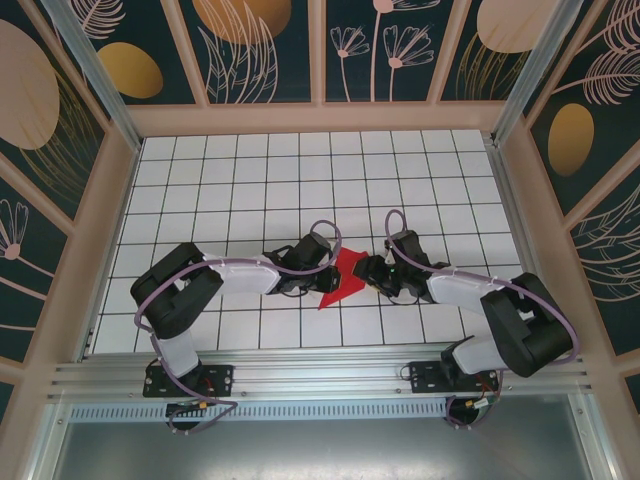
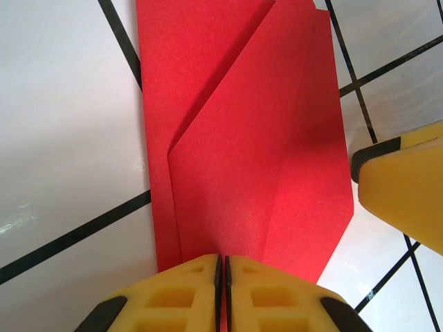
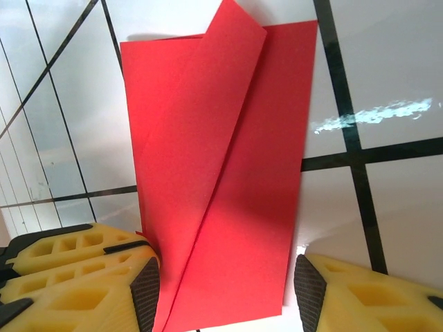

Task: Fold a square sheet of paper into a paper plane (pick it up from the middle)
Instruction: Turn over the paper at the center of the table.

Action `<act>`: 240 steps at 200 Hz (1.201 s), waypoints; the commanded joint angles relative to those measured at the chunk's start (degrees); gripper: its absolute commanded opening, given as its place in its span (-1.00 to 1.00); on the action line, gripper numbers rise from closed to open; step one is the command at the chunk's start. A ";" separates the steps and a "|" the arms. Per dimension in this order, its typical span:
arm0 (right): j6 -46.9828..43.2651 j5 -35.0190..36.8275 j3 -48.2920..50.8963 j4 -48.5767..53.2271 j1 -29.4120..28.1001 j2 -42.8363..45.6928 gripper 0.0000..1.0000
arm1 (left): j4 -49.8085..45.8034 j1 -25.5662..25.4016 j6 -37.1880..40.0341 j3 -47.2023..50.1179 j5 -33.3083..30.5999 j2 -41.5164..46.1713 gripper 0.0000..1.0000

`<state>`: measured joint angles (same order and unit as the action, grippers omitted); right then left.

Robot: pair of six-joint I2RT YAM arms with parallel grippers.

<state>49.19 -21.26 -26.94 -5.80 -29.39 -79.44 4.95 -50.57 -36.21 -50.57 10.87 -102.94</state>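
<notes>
Partly folded red paper is laid flat on the tiled bench. Left pincer is clamped on its edge. Right pincer is spread apart, straddling the paper.

The left end effector pinches the folded red paper (jaws together).

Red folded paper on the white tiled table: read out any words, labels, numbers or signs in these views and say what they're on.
None can be read.
The folded red paper is plain.
The white tiled table has only black grid lines.
The dark wall panels carry drawn leaves and flowers, no lettering.
The yellow fingers of the left gripper are unmarked.
</notes>
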 commanded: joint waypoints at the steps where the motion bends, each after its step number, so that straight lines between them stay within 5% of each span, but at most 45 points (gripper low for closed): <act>1: 1.20 1.82 0.30 1.48 -0.49 0.33 0.14 | 0.92 0.21 -0.19 0.56 1.08 -1.21 -0.77; 200: 2.31 -4.65 1.72 -8.10 -0.16 -0.71 0.07 | 5.56 0.21 -2.35 2.24 7.17 -1.65 -0.78; 240: -0.02 -5.31 1.63 -10.80 0.81 -1.55 -0.08 | 9.93 0.23 -5.22 4.54 9.50 -1.65 -0.77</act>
<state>51.18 -24.45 -25.96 -12.67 -29.34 -80.12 11.18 -50.57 -39.09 -47.90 17.78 -103.79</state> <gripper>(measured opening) 0.480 0.115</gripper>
